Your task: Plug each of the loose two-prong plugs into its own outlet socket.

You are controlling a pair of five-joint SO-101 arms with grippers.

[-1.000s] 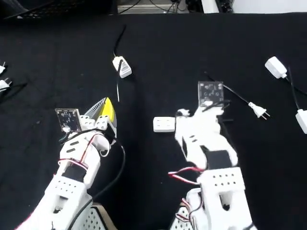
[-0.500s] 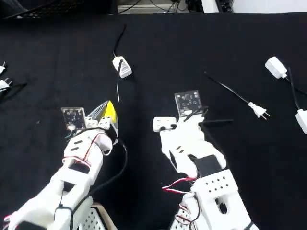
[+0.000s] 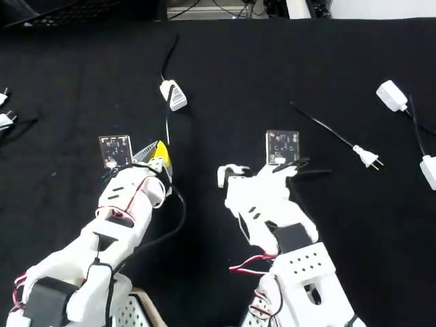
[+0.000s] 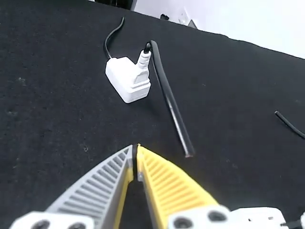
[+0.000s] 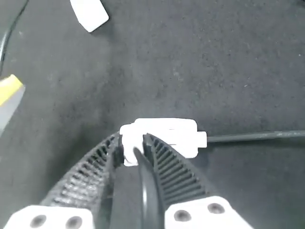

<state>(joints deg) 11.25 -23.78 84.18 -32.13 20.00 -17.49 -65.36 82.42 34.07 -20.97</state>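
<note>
Black table [image 3: 82, 68], left jaws pressed together, right jaws pinching white plug at outlet socket [image 5: 167, 136], loose plug [image 3: 368, 158] well apart

Matt blk cloth [image 3: 340, 82], smooth plastic socket [image 5: 164, 133]

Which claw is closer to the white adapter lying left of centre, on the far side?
Left. The left gripper sits just short of the white adapter, pointing at it; the right gripper is farther off to the side, clasping a white plug.
</note>
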